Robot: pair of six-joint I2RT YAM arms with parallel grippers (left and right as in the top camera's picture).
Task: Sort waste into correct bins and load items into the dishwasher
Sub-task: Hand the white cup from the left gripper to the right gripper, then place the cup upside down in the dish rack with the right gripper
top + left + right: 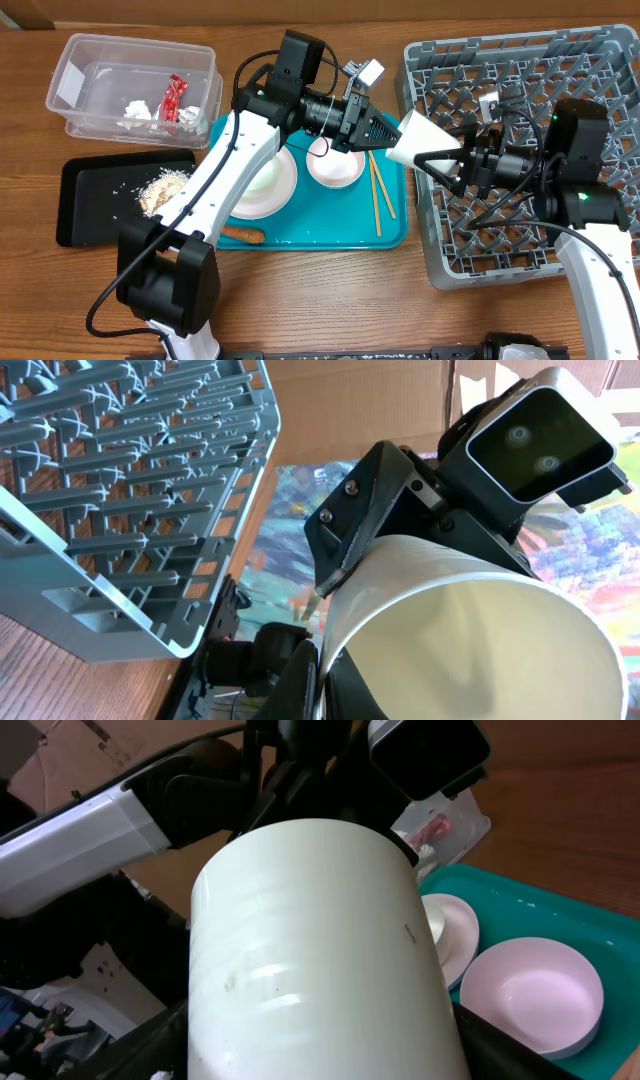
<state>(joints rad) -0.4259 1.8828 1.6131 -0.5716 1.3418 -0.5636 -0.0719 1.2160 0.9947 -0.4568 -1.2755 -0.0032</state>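
Observation:
A white cup (420, 138) (310, 950) hangs in the air between the teal tray (395, 215) and the grey dishwasher rack (520, 70). My left gripper (385, 133) (322, 670) is shut on its rim, one finger inside and one outside the cup (470, 630). My right gripper (437, 160) (320, 1040) is open, its fingers standing on either side of the whole cup. On the teal tray lie a white bowl (335, 165), a white plate (270, 185), chopsticks (380, 200) and a carrot (243, 235).
The clear tub (90, 60) at the back left holds a red wrapper (175, 100) and a paper ball (137, 110). The black tray (100, 215) holds pale food scraps (160, 188). My left arm reaches across the teal tray over the plate.

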